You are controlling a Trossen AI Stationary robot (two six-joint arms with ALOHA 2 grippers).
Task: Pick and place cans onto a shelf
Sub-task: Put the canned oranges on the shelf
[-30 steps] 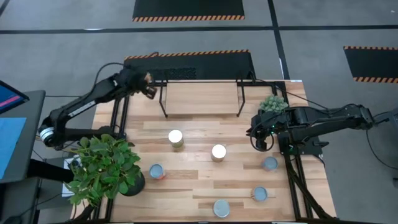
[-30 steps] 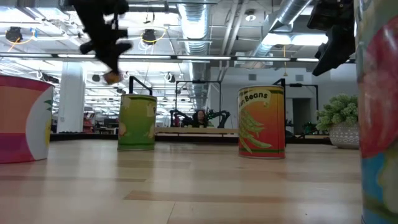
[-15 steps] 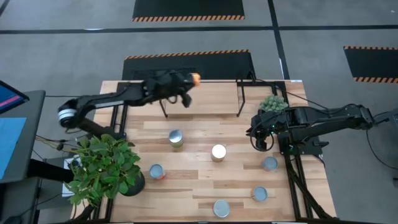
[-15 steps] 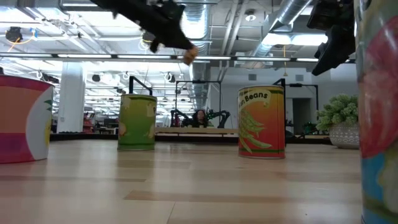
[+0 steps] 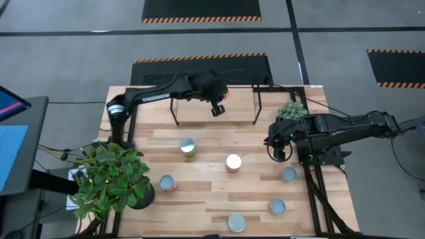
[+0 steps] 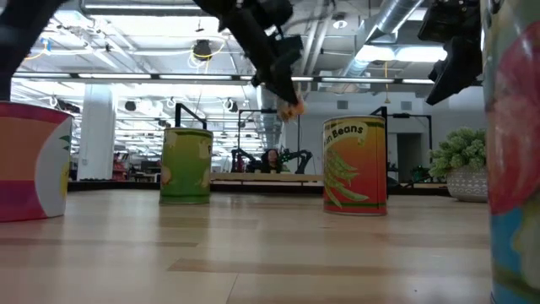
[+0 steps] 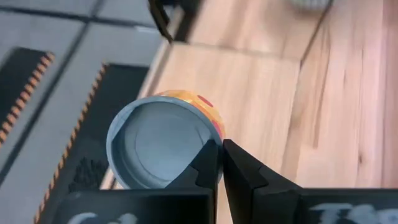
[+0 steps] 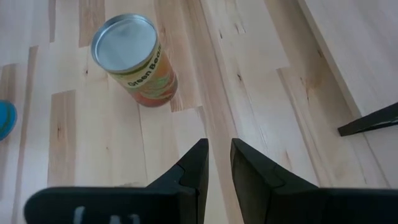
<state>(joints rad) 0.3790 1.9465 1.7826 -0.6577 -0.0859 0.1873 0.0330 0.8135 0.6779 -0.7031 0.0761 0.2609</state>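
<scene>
Left gripper (image 5: 218, 108) over the shelf (image 5: 199, 103), clamped on an orange can (image 7: 163, 145) (held by its rim). Right gripper (image 5: 279, 150) waiting right of the shelf, fingers close together, Green Beans can (image 8: 134, 60) ahead.

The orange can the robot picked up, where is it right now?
The orange can is held in the left gripper, up in the air over the shelf, toward its right half in the high view. The right gripper waits near the table's right edge.
</scene>
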